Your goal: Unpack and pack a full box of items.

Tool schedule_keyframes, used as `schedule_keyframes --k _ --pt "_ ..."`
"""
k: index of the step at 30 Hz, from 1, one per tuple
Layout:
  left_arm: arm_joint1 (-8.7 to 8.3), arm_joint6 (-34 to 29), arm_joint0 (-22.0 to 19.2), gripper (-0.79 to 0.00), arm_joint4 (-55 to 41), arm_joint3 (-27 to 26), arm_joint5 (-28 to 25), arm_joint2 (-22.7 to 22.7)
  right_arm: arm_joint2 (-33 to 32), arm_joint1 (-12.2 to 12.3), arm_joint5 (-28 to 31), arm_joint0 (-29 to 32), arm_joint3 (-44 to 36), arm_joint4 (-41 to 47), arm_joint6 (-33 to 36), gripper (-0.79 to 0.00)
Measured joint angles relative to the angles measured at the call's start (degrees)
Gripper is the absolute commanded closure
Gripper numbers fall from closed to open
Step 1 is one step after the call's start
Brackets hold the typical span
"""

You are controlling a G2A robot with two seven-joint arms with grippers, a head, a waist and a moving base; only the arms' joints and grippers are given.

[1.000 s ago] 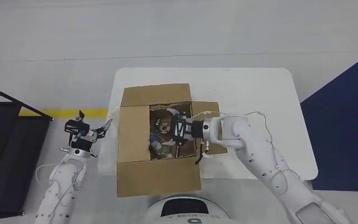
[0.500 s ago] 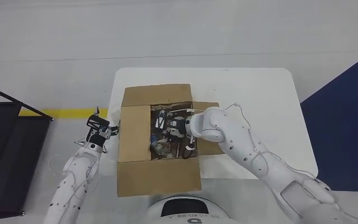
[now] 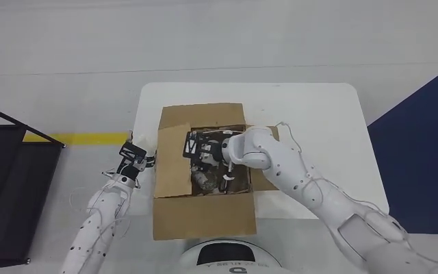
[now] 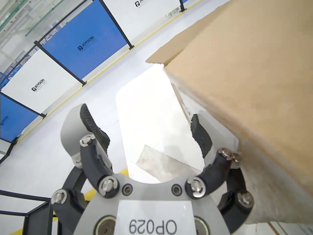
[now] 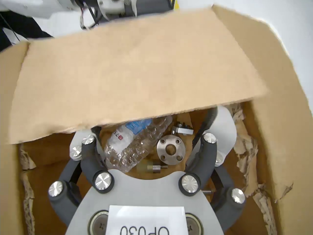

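Observation:
The open cardboard box sits mid-table. Its left flap stands tilted up over the opening. My left gripper is open just outside that flap; in the left wrist view one finger is close under the flap. My right gripper is open inside the box. Between its spread fingers in the right wrist view lie a clear plastic bottle, a round metal flange and a small metal bracket. The flap hides the fingertips.
Torn brown packing paper lines the box wall. The white table has free room to the right of the box. A black rack stands on the floor at the left, near a yellow floor line.
My left arm came in from the left to the box's flap, which has risen from flat. The box slid slightly right. My right gripper moved left, deeper into the box.

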State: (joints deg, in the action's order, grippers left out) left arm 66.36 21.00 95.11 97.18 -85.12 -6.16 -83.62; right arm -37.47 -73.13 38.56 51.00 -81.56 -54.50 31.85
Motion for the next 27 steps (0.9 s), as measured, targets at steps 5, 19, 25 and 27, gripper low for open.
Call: schedule_keyframes --k 5,19,25,27 --pt "-0.05 0.8 0.0 -0.785 -1.0 0.4 -0.2 -0.8 -2.1 0.8 3.3 1.2 -2.8 1.2 -1.3 -0.551" --pt "-1.17 10.8 6.9 -0.785 -16.8 -1.5 -3.2 -17.1 8.0 -4.5 -6.1 -6.8 -8.3 -1.6 4.0 -0.566" --pt "-1.33 13.5 10.9 -0.785 -21.8 -3.0 -8.8 -21.2 14.8 -10.2 -9.2 -13.6 -0.5 -1.2 2.8 -0.643" --pt "-1.33 13.4 10.9 -0.785 -22.1 -2.6 -9.5 -21.5 16.8 -12.6 -9.6 -15.8 3.9 0.7 3.3 -0.637"
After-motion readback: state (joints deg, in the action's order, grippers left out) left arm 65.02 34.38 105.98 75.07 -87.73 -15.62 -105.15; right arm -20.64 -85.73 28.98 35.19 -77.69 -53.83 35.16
